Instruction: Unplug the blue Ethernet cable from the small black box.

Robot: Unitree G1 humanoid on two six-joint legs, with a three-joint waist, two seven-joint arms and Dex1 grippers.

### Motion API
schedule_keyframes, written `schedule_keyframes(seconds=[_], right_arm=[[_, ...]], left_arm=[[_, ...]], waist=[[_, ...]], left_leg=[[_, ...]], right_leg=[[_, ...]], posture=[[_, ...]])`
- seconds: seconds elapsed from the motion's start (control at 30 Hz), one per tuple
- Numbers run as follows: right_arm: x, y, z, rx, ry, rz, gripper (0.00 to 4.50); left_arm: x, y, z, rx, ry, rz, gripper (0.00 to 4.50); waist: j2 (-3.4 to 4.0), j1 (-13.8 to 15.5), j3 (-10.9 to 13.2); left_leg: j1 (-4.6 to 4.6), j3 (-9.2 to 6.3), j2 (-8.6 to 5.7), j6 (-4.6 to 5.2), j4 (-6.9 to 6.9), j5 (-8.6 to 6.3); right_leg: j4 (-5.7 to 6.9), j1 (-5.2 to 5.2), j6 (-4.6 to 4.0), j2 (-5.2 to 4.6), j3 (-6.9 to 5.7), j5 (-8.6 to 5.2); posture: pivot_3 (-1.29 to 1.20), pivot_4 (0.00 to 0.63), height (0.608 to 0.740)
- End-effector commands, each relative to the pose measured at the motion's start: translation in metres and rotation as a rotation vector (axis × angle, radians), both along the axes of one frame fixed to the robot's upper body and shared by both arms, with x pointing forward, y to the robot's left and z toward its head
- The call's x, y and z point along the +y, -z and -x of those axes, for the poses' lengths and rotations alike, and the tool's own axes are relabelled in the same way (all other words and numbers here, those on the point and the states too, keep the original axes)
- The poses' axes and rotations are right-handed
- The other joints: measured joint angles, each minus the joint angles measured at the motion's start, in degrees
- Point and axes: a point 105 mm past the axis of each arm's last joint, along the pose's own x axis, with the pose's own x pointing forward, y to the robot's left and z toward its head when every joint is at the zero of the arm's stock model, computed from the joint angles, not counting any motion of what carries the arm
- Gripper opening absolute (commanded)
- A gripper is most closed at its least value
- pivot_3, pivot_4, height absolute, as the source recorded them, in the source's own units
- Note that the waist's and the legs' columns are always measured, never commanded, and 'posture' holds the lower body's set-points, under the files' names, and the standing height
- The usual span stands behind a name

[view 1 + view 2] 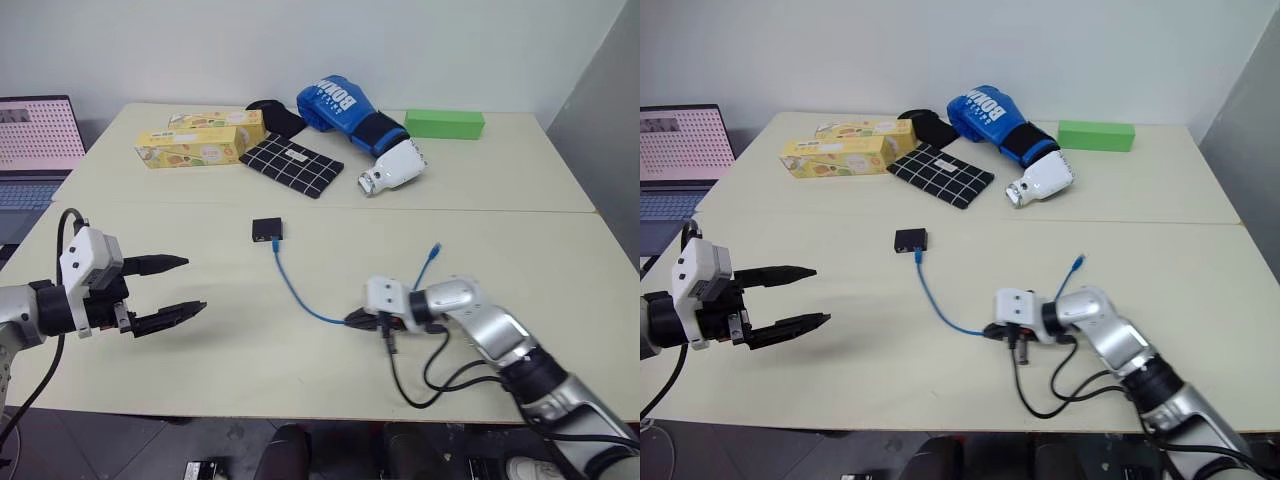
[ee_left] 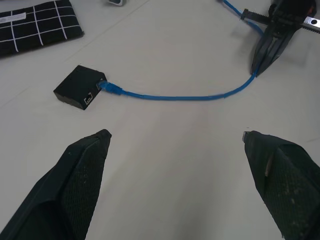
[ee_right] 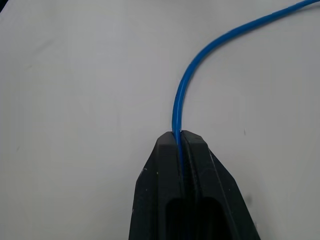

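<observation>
The small black box (image 1: 266, 230) lies flat near the middle of the table. The blue Ethernet cable (image 1: 300, 298) runs from a plug resting against the box's side (image 2: 109, 88), curves toward me and passes between the fingers of my right gripper (image 1: 353, 320). I cannot tell whether the plug is seated in a port. The cable's free end (image 1: 433, 248) lies beyond that gripper. In the right wrist view my right gripper (image 3: 179, 136) is shut on the cable. My left gripper (image 1: 194, 284) hovers open at the left, well short of the box, nothing between its fingers (image 2: 85, 165).
At the back of the table lie a black white-gridded cloth (image 1: 292, 165), a blue boxing glove (image 1: 350, 115), a green block (image 1: 445, 124) and yellow cartons (image 1: 200, 140). A laptop (image 1: 35, 140) stands off the left edge. Black wires (image 1: 420, 380) loop by my right wrist.
</observation>
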Motion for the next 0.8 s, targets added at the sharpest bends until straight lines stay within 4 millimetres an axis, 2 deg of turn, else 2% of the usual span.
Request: schedule_keyframes(seconds=[0.03,0.2,0.33,0.67,0.8], right_arm=[[-0.05,0.0,0.003,0.017,0.057,0.109,0.01],[-0.084,-0.005,0.008,0.006,0.061,0.188,0.01],[-0.09,-0.012,0.01,-0.017,0.046,0.202,0.01],[-0.059,-0.049,0.012,-0.032,0.056,0.006,2.28],[-0.015,-0.069,0.0,-0.047,0.156,-0.248,3.14]], left_arm=[[-0.021,-0.007,0.008,-0.001,0.096,0.036,4.5],[-0.032,0.0,0.007,0.017,0.13,0.029,4.5],[-0.033,0.004,0.005,0.027,0.135,0.014,4.5],[-0.027,0.007,0.004,0.033,0.102,0.002,4.5],[-0.019,0.011,0.004,0.038,0.053,0.006,4.5]], waist=[[-0.05,0.2,0.0],[-0.04,-0.1,0.0],[-0.04,-0.1,0.0],[0.0,-0.8,0.0],[-0.01,-1.0,0.0]], left_leg=[[0.02,-0.02,0.01,0.0,-0.01,0.0],[0.13,0.01,0.11,0.0,-0.05,0.0],[0.18,0.01,0.12,0.0,-0.08,0.0],[0.17,0.06,0.18,0.0,-0.1,0.0],[0.21,0.09,0.19,0.0,-0.09,0.0]], right_leg=[[-0.09,0.08,0.02,0.0,-0.02,0.01],[-0.08,0.11,0.03,0.1,0.01,0.02],[-0.07,0.13,0.02,0.13,0.01,0.02],[-0.05,0.08,0.01,0.15,0.07,0.01],[-0.04,0.08,0.01,0.14,0.13,0.02]], posture=[[0.0,0.15,0.74],[0.0,0.15,0.74],[0.0,0.15,0.74],[0.0,0.15,0.74],[0.0,0.15,0.74]])
